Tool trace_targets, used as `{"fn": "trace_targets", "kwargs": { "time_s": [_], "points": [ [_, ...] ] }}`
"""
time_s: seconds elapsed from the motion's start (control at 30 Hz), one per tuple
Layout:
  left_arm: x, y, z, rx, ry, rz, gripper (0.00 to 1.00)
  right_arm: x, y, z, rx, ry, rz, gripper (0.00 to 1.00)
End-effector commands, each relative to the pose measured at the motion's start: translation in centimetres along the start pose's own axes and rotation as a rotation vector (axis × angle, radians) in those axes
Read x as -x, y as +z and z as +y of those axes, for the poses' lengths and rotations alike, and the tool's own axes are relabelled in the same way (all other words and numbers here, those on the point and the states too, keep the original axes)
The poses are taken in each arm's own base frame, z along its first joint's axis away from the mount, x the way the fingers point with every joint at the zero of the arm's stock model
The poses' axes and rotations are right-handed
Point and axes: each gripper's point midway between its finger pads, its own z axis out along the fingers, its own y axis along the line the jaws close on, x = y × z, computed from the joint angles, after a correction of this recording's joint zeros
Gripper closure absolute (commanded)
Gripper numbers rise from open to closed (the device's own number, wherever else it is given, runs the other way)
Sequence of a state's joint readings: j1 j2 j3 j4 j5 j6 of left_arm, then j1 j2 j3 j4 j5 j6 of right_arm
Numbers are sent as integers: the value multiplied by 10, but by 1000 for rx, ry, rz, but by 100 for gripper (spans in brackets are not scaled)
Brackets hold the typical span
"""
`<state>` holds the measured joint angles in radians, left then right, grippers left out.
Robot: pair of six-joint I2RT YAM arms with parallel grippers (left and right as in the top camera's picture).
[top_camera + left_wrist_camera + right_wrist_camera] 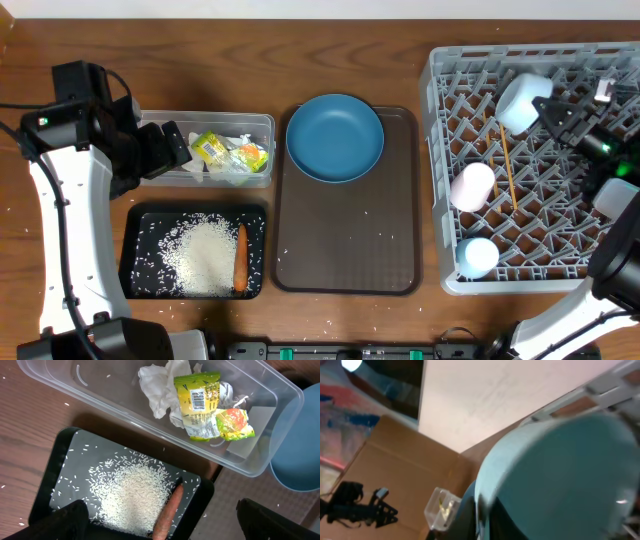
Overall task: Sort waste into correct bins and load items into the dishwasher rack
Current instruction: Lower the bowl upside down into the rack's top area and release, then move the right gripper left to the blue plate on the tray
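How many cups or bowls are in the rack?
3: pale vessel at far edge, pink cup mid-left, light blue cup near-left; right arm may hide more.

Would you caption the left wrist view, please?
Rice and carrot in black tray; wrapper and paper in clear tub.

The table (330, 60) is viewed straight down from overhead. The black tray (70, 460) and clear tub (100, 390) are seen closely from above by the left wrist camera, and overhead too. The pale vessel (560, 475) is faced very closely, blurred, by the upward-tilted right wrist camera.
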<state>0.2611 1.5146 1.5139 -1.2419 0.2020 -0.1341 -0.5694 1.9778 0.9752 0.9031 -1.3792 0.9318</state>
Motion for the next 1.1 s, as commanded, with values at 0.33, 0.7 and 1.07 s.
{"fn": "trace_targets", "kwargs": {
  "time_s": [0.33, 0.7, 1.07],
  "points": [
    [-1, 2, 4, 15, -10, 7, 3, 29, -58, -25, -91, 25, -142, 71],
    [-1, 2, 4, 15, -10, 7, 3, 33, -81, -34, -117, 103, -184, 69],
    [-1, 2, 4, 15, -11, 7, 3, 24, -34, -3, -20, 116, -85, 80]
  ]
}}
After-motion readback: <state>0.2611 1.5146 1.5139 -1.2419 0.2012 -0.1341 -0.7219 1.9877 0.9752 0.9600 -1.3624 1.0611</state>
